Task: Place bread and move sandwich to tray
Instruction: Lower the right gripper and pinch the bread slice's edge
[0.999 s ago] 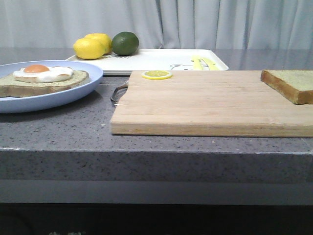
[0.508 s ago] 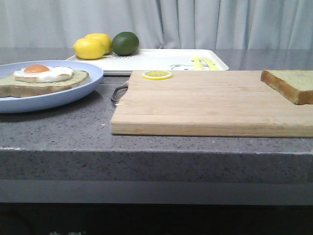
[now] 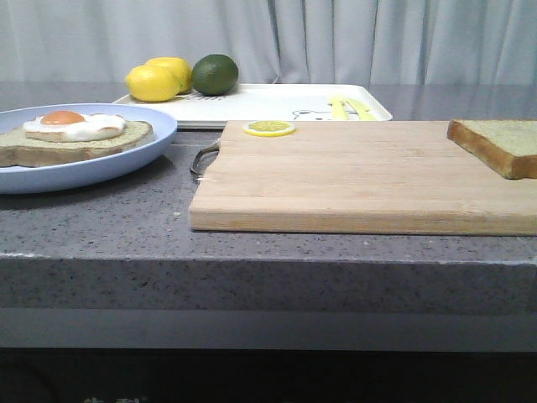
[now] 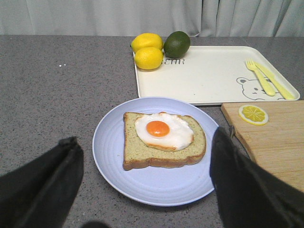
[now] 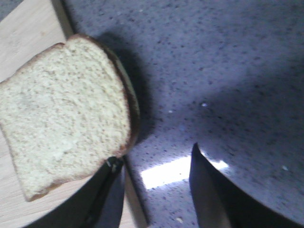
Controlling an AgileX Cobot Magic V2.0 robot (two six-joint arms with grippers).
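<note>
The bread (image 3: 499, 144), a thick greenish-tan slice with a brown crust, lies on the right end of the wooden cutting board (image 3: 361, 176). In the right wrist view my right gripper (image 5: 154, 161) is open over the grey counter, and the bread (image 5: 61, 118) lies just outside one finger, not between the two. The sandwich (image 4: 164, 140), a slice topped with a fried egg, rests on the pale blue plate (image 4: 156, 185). Above the plate my left gripper (image 4: 146, 139) is open, one finger on either side. The white tray (image 4: 204, 78) lies behind the plate. No gripper shows in the front view.
Two lemons (image 4: 148, 58) and a lime (image 4: 176, 43) sit at the tray's far corner. A yellow fork and knife (image 4: 266, 78) lie on the tray. A lemon slice (image 4: 253, 114) rests on the board's corner. The board's metal handle (image 3: 203, 158) points toward the plate.
</note>
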